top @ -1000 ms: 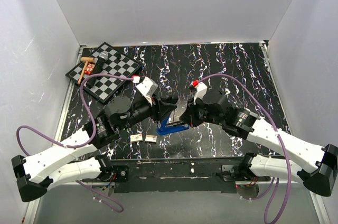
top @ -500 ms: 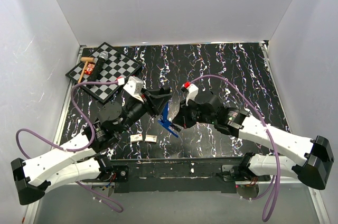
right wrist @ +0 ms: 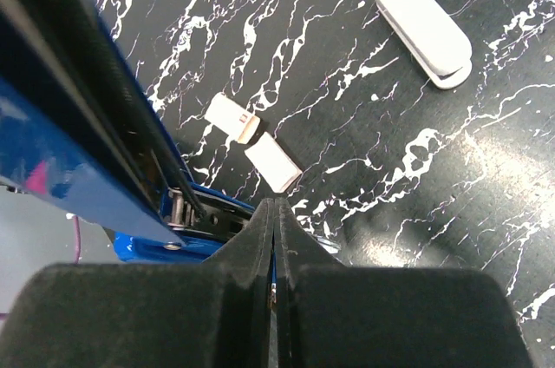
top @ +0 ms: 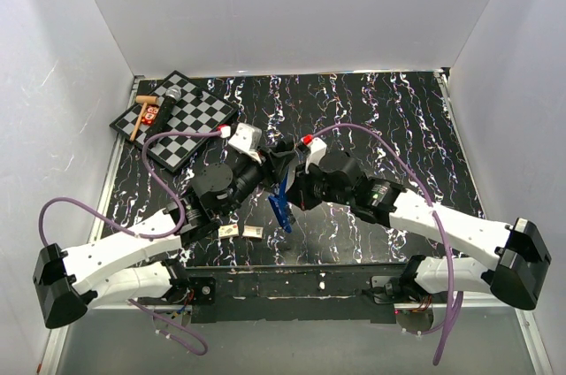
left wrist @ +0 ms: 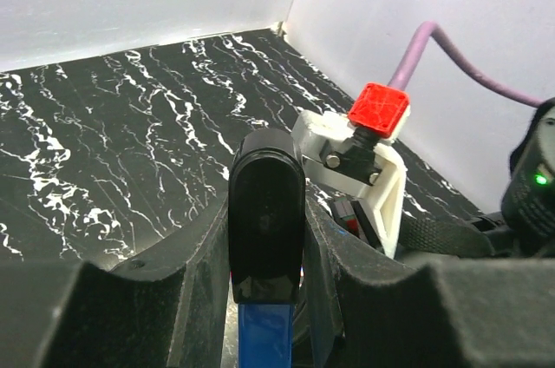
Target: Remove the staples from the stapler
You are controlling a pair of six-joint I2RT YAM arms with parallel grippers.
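- Gripping the stapler [left wrist: 266,212] by its black top with the left fingers [left wrist: 195,285], keeping it on end over the table [top: 398,127], probably so the blue half hangs open.
- Right fingers [right wrist: 299,255] pinched fully shut right beside the open mechanism, maybe for poking; nothing visibly pinched.
- No staples in sight, guessing tucked inside the rail.
- Count: one stapler, two small boxes [right wrist: 273,162], one white oblong thing [right wrist: 422,23].

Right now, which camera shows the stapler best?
The right wrist view. The stapler fills its left side close up, with its black and blue parts spread open. The left wrist view shows only its black end and a bit of blue, clamped in the left gripper. The top view shows just a small blue sliver.
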